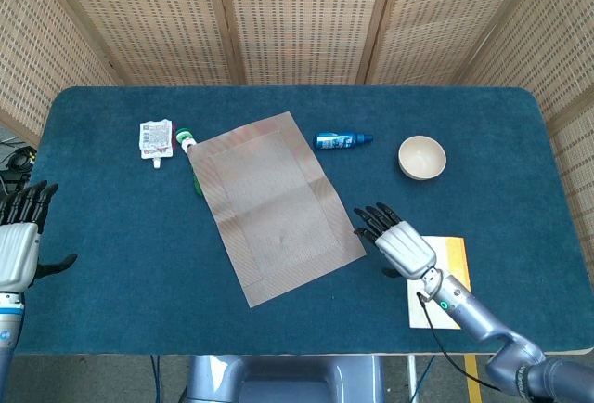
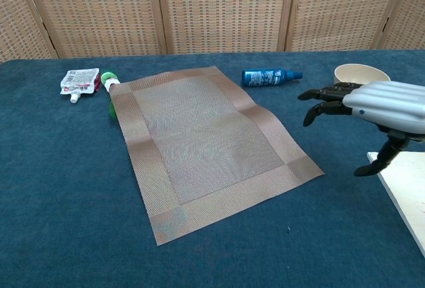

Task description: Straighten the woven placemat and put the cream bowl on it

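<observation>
The woven placemat (image 1: 276,206) lies skewed near the centre of the counter (image 1: 111,273), its long sides running diagonally from the far left toward the near right. It partly covers a green-capped item (image 1: 190,157) at its far-left corner. The cream bowl (image 1: 422,157) stands upright toward the far-right corner, well apart from the placemat.

The right robot hand (image 1: 397,240) hovers just beside the placemat's near-right corner, fingers spread, holding nothing. The left robot hand (image 1: 19,240) is at the left edge of the counter, fingers apart, also empty.

Step in hand: straightening, judged not yet begun. The next move calls for lowering the right robot hand onto the near-right corner and turning the placemat square to the counter's edges. The thin weave may buckle rather than slide. A blue bottle (image 1: 342,139) lies near the placemat's far edge.
</observation>
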Controlling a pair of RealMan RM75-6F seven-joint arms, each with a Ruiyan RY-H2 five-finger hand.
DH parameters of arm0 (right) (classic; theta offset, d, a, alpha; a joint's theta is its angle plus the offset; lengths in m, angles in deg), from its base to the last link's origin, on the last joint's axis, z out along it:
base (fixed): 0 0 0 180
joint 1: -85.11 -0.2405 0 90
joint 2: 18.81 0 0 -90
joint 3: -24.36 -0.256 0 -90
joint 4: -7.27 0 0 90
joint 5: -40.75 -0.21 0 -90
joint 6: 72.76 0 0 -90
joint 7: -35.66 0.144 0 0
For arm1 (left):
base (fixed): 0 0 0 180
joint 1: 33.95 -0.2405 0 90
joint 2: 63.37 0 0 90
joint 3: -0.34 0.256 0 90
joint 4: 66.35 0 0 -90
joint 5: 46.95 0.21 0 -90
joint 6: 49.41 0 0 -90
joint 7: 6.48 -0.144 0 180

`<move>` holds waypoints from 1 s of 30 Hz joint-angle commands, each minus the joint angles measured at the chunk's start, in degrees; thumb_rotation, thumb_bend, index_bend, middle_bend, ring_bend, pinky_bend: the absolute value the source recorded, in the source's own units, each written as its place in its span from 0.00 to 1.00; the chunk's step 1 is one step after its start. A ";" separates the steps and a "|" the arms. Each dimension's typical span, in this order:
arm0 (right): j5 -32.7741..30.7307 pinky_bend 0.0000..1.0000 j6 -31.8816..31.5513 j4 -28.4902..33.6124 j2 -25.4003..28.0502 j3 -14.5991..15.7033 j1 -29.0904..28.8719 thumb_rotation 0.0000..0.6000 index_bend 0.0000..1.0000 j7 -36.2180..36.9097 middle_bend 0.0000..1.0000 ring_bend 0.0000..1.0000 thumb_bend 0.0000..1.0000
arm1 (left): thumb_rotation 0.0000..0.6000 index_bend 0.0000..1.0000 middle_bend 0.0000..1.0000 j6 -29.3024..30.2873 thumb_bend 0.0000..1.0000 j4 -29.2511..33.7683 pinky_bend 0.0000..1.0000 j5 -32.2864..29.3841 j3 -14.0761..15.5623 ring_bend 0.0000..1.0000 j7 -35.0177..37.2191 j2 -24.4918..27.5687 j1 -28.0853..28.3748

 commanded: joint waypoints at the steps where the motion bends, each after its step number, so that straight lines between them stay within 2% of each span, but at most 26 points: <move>1: -1.60 0.00 2.16 -3.02 -2.83 0.17 -2.04 1.00 0.28 1.20 0.00 0.00 0.00 | 1.00 0.00 0.00 -0.27 0.00 -0.08 0.00 0.30 -0.04 0.00 -0.32 -0.26 -0.10; 14: -1.67 0.00 1.26 -12.47 -9.36 2.19 -4.55 1.00 0.28 3.44 0.00 0.00 0.00 | 1.00 0.00 0.00 -2.64 0.00 -0.92 0.00 -1.40 -1.27 0.00 -0.43 -0.41 0.17; 23: -1.72 0.00 0.79 -16.68 -12.31 3.45 -5.73 1.00 0.27 3.29 0.00 0.00 0.00 | 1.00 0.00 0.00 -3.43 0.00 -1.01 0.00 -1.38 -1.61 0.00 -0.53 -0.46 0.15; 30: -2.53 0.00 0.52 -17.93 -13.63 3.12 -6.74 1.00 0.28 3.99 0.00 0.00 0.00 | 1.00 0.00 0.00 -3.71 0.00 -1.06 0.00 -1.33 -1.87 0.00 -0.22 -0.41 0.03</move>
